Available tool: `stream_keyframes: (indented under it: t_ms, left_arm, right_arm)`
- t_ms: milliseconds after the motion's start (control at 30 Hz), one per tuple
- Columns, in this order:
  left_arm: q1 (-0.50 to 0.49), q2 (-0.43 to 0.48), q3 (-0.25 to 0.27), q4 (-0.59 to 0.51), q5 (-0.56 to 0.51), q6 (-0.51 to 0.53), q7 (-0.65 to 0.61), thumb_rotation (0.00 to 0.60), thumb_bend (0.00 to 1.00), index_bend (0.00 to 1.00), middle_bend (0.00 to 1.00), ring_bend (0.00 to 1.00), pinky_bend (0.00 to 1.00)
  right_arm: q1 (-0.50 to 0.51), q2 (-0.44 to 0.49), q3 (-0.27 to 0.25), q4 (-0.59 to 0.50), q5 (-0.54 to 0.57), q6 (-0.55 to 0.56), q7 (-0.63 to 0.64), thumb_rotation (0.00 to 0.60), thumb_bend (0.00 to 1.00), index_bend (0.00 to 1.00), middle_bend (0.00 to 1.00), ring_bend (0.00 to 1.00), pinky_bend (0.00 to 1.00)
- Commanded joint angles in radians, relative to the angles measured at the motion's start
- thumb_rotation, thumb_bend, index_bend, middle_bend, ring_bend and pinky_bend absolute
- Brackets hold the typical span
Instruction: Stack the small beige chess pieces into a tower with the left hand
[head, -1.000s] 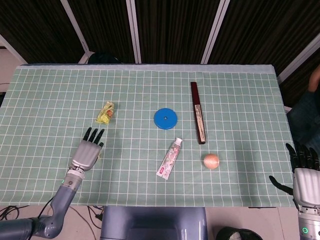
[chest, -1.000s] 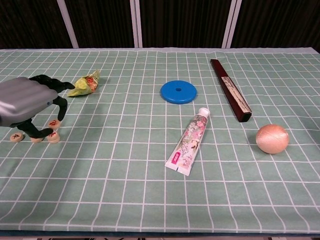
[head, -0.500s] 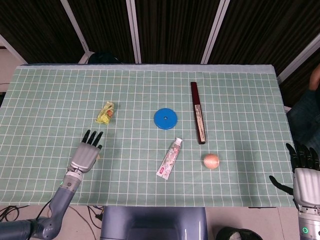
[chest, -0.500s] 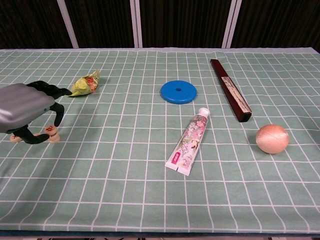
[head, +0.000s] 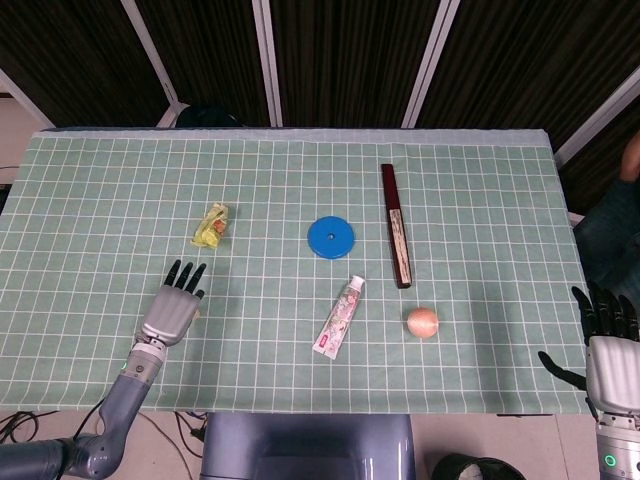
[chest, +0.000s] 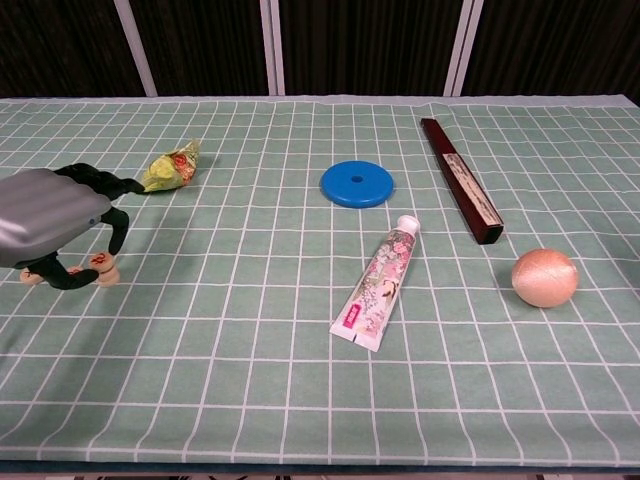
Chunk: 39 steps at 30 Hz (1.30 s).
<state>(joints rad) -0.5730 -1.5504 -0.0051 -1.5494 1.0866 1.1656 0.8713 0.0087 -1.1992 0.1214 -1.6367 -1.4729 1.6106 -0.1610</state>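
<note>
The left hand (chest: 50, 215) is curled over the beige chess pieces (chest: 103, 268); a grip can't be told. Nearby lie a candy wrapper (chest: 172, 167) and toothpaste tube (chest: 380, 282), print unreadable. The right hand (head: 608, 350) is spread, empty.

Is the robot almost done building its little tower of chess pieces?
Not yet. In the chest view, one chess piece seems to sit on another, so a stack looks started. The left hand is curled over it, fingers around it. Another piece lies on the mat, unstacked. The right hand waits, open.
</note>
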Motion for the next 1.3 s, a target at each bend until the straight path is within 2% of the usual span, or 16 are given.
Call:
stream_keyframes:
  t_ms: [33, 900, 1167, 1300]
  left_arm:
    - [0.0, -0.001, 0.0, 0.0, 0.001, 0.0, 0.0, 0.6, 0.32, 0.47, 0.0, 0.0, 0.0]
    - [0.004, 0.003, 0.0, -0.011, 0.008, 0.009, 0.021, 0.6, 0.32, 0.43, 0.0, 0.0, 0.0]
    - [0.023, 0.043, -0.009, -0.048, 0.02, 0.052, 0.007, 0.6, 0.32, 0.4, 0.0, 0.0, 0.0]
    - [0.041, 0.07, 0.004, -0.045, 0.029, 0.053, -0.026, 0.6, 0.3, 0.4, 0.0, 0.0, 0.0]
  right_arm:
    - [0.0, 0.0, 0.0, 0.0, 0.0, 0.0, 0.0, 0.6, 0.23, 0.08, 0.01, 0.0, 0.0]
    - [0.0, 0.0, 0.0, 0.001, -0.001, 0.0, 0.0, 0.6, 0.23, 0.08, 0.01, 0.0, 0.0]
    - [0.0, 0.0, -0.001, 0.001, -0.002, 0.001, 0.003, 0.6, 0.23, 0.08, 0.01, 0.0, 0.0]
    - [-0.001, -0.001, -0.001, 0.001, -0.004, 0.002, 0.002, 0.6, 0.23, 0.08, 0.01, 0.0, 0.0]
